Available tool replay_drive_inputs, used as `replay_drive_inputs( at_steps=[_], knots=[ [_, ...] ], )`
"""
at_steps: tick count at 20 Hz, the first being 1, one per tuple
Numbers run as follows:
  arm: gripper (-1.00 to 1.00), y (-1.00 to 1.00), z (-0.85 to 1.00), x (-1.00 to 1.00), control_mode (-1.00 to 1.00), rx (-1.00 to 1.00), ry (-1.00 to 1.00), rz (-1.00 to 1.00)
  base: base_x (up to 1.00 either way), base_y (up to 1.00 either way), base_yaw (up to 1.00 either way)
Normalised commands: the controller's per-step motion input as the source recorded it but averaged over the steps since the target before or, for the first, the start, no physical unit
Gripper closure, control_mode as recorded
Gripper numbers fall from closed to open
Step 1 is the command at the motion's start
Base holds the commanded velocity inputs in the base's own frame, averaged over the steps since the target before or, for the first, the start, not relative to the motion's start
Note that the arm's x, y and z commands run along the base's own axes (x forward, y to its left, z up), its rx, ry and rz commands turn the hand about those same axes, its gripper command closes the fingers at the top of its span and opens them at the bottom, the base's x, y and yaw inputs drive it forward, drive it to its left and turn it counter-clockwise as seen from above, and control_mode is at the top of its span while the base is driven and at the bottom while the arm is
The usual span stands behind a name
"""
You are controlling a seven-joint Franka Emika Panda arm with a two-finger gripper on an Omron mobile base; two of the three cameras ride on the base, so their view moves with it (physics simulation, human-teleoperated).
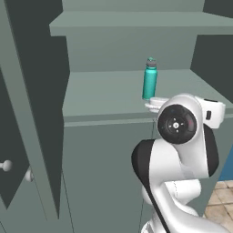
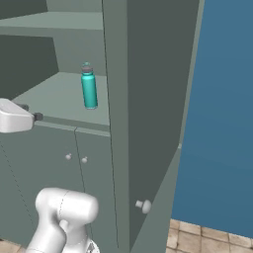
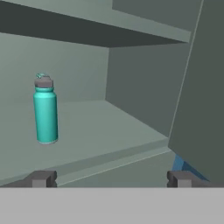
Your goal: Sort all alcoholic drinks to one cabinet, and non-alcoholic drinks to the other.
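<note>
On open cabinet shelf [image 1: 104, 98]: fat teal grey-capped bottle [image 1: 149, 78] standing upright, unheld, apparently already sorted there as non-alcoholic. At shelf edge: gripper [image 3: 111, 178], fingers spread wide, empty, clear of bottle.

Cabinet shelf [image 3: 109, 131] mostly bare: teal bottle [image 3: 45, 109] upright at 9 o'clock in hand view is the sole obstacle on it, with wide free floor from centre out to the 3 o'clock side wall. Upper shelf [image 1: 136, 22] caps headroom. Open door [image 3: 201, 87] crowds 3 o'clock. Pincer [image 3: 109, 179] spread wide, just outside the shelf lip.
</note>
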Motion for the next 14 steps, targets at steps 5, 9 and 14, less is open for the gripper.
replay_drive_inputs(
  at_steps=[5, 9, 14],
  knots=[
    [-1.00, 0.00, 0.00, 0.00, -1.00, 0.00, 0.00, 0.00, 0.00, 0.00, 0.00],
    [-1.00, 0.00, 0.00, 0.00, 1.00, 0.00, 0.00, 0.00, -0.25, -0.02, -0.04],
    [-1.00, 0.00, 0.00, 0.00, 1.00, 0.00, 0.00, 0.00, -0.86, -0.09, -0.23]
  ],
)
